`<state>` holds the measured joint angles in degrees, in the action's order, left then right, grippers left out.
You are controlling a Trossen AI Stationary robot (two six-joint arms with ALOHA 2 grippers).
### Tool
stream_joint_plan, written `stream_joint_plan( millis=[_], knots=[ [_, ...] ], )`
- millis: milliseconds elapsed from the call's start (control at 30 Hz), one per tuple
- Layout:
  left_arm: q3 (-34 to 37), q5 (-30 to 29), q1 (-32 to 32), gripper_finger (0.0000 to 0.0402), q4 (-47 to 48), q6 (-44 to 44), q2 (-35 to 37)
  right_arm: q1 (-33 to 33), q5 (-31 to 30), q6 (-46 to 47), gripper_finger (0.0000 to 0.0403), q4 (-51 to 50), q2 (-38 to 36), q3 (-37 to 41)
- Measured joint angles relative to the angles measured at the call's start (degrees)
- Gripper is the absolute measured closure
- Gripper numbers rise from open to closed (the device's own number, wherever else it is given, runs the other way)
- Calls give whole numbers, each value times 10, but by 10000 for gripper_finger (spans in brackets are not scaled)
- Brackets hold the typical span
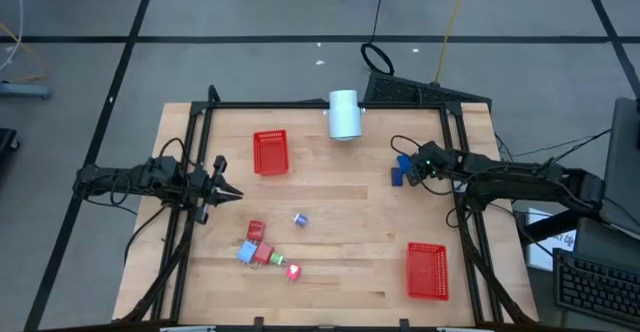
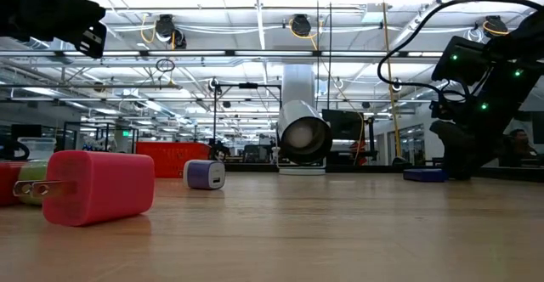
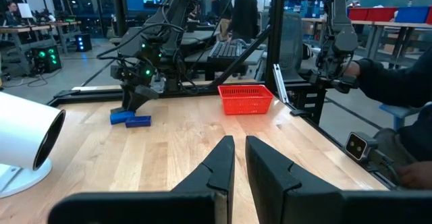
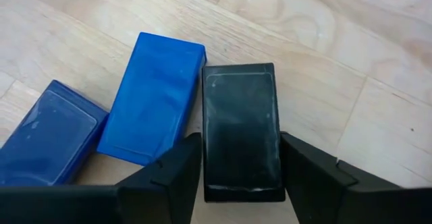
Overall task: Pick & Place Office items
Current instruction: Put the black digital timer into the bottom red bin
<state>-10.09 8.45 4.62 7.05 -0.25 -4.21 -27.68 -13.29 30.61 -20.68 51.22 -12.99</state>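
My right gripper (image 4: 241, 144) is low over the table's far right part (image 1: 408, 169), shut on a black piece (image 4: 239, 116). Beside that piece lie two dark blue pieces (image 4: 154, 96) (image 4: 44, 133), flat on the wood. My left gripper (image 1: 232, 193) hovers shut over the table's left side and touches nothing. Near the left-centre lie red pieces (image 1: 255, 230) (image 1: 293, 271), a light blue piece (image 1: 246, 253) and a tiny bluish-white piece (image 1: 300, 219). The low view shows one red piece (image 2: 102, 188) close up. My right gripper pinches the black piece between its two fingers (image 4: 182, 173), one on each long side (image 4: 210, 158), at the end nearer the wrist. The fingers come from above, pointing down. The piece looks flat on the table, its long edge against a dark blue piece.
A red mesh basket (image 1: 270, 152) stands at the far left-centre and another (image 1: 427, 270) at the near right. A white cylinder (image 1: 344, 114) lies at the far edge. Bare wood lies in the table's middle. People stand in the room beyond the table.
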Motion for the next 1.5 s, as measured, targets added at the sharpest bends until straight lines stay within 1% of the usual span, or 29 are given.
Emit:
stream_joint_plan(
  millis=[200, 400, 467, 567, 667, 800, 900, 1067, 1200, 1367, 1433, 1500],
  knots=[
    [0, 0, 0, 360, 0, 0, 0, 0, 1, -11, 249, 8, 0, 0],
    [0, 0, 0, 360, 0, 0, 0, 0, -2, -14, 239, 23, -7, -11],
    [0, 0, 0, 360, 0, 0, 0, 0, 1, -15, 238, 18, -17, -18],
    [0, 0, 0, 360, 0, 0, 0, 1, 22, -18, 244, 15, -39, -25],
    [0, 0, 0, 360, 0, 0, 0, 1, 19, -26, 250, 19, -63, -28],
    [0, 0, 0, 360, 0, 0, 0, 4, 27, -25, 243, 20, -92, -28],
    [0, 0, 0, 360, 0, 0, 0, 16, 27, -24, 239, 21, -110, -28],
    [0, 0, 0, 360, 0, 0, 0, 40, 77, -28, 249, 37, -127, -29],
    [0, 0, 0, 360, 0, 0, 0, 64, 106, -32, 251, 77, -129, -29],
    [0, 0, 0, 360, 0, 0, 0, 93, 108, -33, 238, 132, -129, -30],
    [0, 0, 0, 360, 0, 0, 0, 104, 110, -33, 240, 143, -130, -30],
    [0, 0, 0, 360, 0, 0, 0, 114, 125, -33, 246, 157, -129, -30]
  ],
)
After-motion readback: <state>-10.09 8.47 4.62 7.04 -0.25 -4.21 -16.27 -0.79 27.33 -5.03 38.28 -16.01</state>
